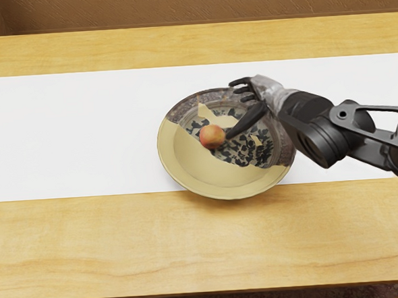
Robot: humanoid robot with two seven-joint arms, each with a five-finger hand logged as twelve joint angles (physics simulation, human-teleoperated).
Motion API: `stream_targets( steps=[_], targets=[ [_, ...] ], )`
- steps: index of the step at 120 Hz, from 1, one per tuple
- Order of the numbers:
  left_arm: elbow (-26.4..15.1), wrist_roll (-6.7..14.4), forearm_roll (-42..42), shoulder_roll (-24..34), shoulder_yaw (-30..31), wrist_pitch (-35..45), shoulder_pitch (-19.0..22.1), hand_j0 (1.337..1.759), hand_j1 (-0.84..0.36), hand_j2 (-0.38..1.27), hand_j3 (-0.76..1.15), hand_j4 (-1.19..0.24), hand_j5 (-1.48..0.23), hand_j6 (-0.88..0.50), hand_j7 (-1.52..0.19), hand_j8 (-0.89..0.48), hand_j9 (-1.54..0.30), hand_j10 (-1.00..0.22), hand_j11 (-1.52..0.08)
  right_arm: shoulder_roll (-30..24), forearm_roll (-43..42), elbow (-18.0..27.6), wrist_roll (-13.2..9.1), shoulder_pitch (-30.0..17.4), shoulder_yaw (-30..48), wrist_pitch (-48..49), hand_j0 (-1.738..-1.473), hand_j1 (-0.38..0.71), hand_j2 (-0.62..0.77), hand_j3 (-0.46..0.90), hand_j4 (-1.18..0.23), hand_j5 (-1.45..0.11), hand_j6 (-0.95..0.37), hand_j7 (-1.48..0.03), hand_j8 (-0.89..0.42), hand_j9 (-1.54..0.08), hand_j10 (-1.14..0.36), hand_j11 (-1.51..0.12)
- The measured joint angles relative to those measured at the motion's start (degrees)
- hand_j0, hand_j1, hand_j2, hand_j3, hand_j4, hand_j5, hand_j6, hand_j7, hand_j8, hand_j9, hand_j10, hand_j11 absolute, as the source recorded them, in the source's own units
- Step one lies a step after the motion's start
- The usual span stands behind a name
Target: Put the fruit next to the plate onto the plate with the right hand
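Note:
A small red-and-yellow fruit [212, 135] lies inside the plate [187, 170], near its middle. The plate is a shallow cream dish with a dark patterned inner part, resting on the white runner. My right hand [248, 105] hovers over the plate's right half, its arm coming in from the right edge. Its fingers are spread and relaxed; one long finger [246, 122] reaches down to just beside the fruit and seems to touch its right side. Nothing is held in the hand. The left arm does not show.
A white runner [69, 133] crosses the wooden table [191, 244] from left to right under the plate. A brown wall runs along the table's far edge at the top.

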Motion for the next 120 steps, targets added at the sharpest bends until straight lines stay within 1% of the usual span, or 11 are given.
stream_targets(
  steps=[15,24,30,51,62,72,80,87,93,105,120],
  targets=[
    [0.0,0.0,0.0,0.0,0.0,0.0,0.0,1.658,0.07,0.05,0.0,-0.23,-0.3,-0.23,-0.3,-0.23,-0.3,-0.23,-0.3,-0.3,0.5,0.1,0.0,-0.3,2.2,0.0,-1.658,-0.2,0.0,0.0,-0.14,-0.18,-0.12,-0.18,-0.12,-0.18,-0.14,-0.18],
    [0.0,0.0,0.0,0.0,0.0,0.0,0.0,1.658,0.07,0.05,0.0,-0.23,-0.3,-0.23,-0.3,-0.23,-0.3,-0.23,-0.3,-1.4,2.3,0.3,0.0,-3.4,7.7,0.5,-1.658,-0.23,-0.01,0.0,-0.11,-0.15,-0.1,-0.14,-0.1,-0.15,-0.11,-0.15],
    [0.0,0.0,0.0,0.0,0.0,0.0,0.0,1.658,0.07,0.05,0.0,-0.23,-0.3,-0.23,-0.3,-0.23,-0.3,-0.23,-0.3,-2.3,4.3,0.5,0.0,-7.6,14.3,5.5,-1.658,-0.24,-0.01,0.0,-0.1,-0.13,-0.09,-0.13,-0.09,-0.13,-0.1,-0.13],
    [0.0,0.0,0.0,0.0,0.0,0.0,0.0,1.658,0.07,0.05,0.0,-0.23,-0.3,-0.23,-0.3,-0.23,-0.3,-0.23,-0.3,-7.7,12.8,1.3,0.0,-24.3,36.0,32.9,-1.658,-0.27,-0.01,0.0,-0.07,-0.09,-0.06,-0.09,-0.06,-0.09,-0.07,-0.09],
    [0.0,0.0,0.0,0.0,0.0,0.0,0.0,1.658,0.07,0.05,0.0,-0.23,-0.3,-0.23,-0.3,-0.23,-0.3,-0.23,-0.3,-11.2,18.6,1.3,0.0,-32.0,44.6,45.1,-1.658,-0.28,-0.01,0.0,-0.06,-0.08,-0.06,-0.08,-0.06,-0.08,-0.06,-0.08],
    [0.0,0.0,0.0,0.0,0.0,0.0,0.0,1.658,0.07,0.05,0.0,-0.23,-0.3,-0.23,-0.3,-0.23,-0.3,-0.23,-0.3,-14.8,25.8,0.7,0.0,-37.9,50.2,55.9,-1.658,-0.28,-0.01,0.0,-0.05,-0.07,-0.05,-0.07,-0.05,-0.07,-0.05,-0.07],
    [0.0,0.0,0.0,0.0,0.0,0.0,0.0,1.658,0.07,0.05,0.0,-0.23,-0.3,-0.23,-0.3,-0.23,-0.3,-0.23,-0.3,-18.0,31.6,-0.8,0.0,-42.1,53.3,62.6,-1.658,-0.29,-0.01,0.0,-0.05,-0.07,-0.05,-0.07,-0.05,-0.07,-0.05,-0.07],
    [0.0,0.0,0.0,0.0,0.0,0.0,0.0,1.658,0.07,0.05,0.0,-0.23,-0.3,-0.23,-0.3,-0.23,-0.3,-0.23,-0.3,-20.6,36.7,-4.2,0.0,-45.1,54.8,65.8,-1.658,-0.29,-0.01,0.0,-0.05,-0.07,-0.05,-0.07,-0.05,-0.07,-0.05,-0.07],
    [0.0,0.0,0.0,0.0,0.0,0.0,0.0,1.658,0.07,0.05,0.0,-0.23,-0.3,-0.23,-0.3,-0.23,-0.3,-0.23,-0.3,-22.2,39.8,-6.5,0.0,-46.9,55.5,67.4,-1.658,-0.29,-0.01,0.0,-0.05,-0.06,-0.05,-0.06,-0.05,-0.06,-0.05,-0.06],
    [0.0,0.0,0.0,0.0,0.0,0.0,0.0,1.658,0.07,0.05,0.0,-0.23,-0.3,-0.23,-0.3,-0.23,-0.3,-0.23,-0.3,-23.4,42.9,-9.5,0.0,-48.2,56.0,69.0,-1.658,-0.29,-0.01,0.0,-0.05,-0.06,-0.05,-0.06,-0.05,-0.06,-0.05,-0.06],
    [0.0,0.0,0.0,0.0,0.0,0.0,0.0,1.658,0.07,0.05,0.0,-0.23,-0.3,-0.23,-0.3,-0.23,-0.3,-0.23,-0.3,-22.7,44.2,-11.2,0.0,-48.5,56.1,69.7,-1.658,-0.29,-0.01,0.0,-0.04,-0.06,-0.04,-0.06,-0.04,-0.06,-0.04,-0.06]
  ],
)
